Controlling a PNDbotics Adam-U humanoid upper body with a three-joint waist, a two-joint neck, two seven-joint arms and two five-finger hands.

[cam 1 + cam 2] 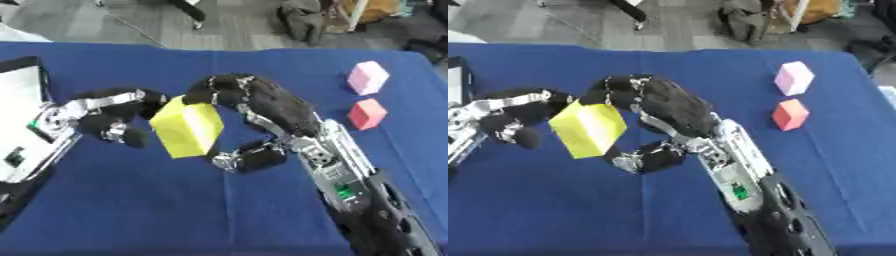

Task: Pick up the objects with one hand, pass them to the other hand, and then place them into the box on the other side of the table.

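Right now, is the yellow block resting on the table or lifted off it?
Lifted: the yellow block hangs tilted above the blue table, between the right hand and left hand.

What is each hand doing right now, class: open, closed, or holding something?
Left hand: open, fingers reaching out at the yellow block's left side.
Right hand: closed on the yellow block, fingers over the top, thumb below.

I look down from the head through two eyes set side by side, both facing forward and steeply down over the blue cloth-covered desk [131, 210], close above my own arms. Both share nearly the whole desk, out to the grey floor [236, 25] beyond. The left eye reaches further left, catching more of the white box with a black rim [19, 95].
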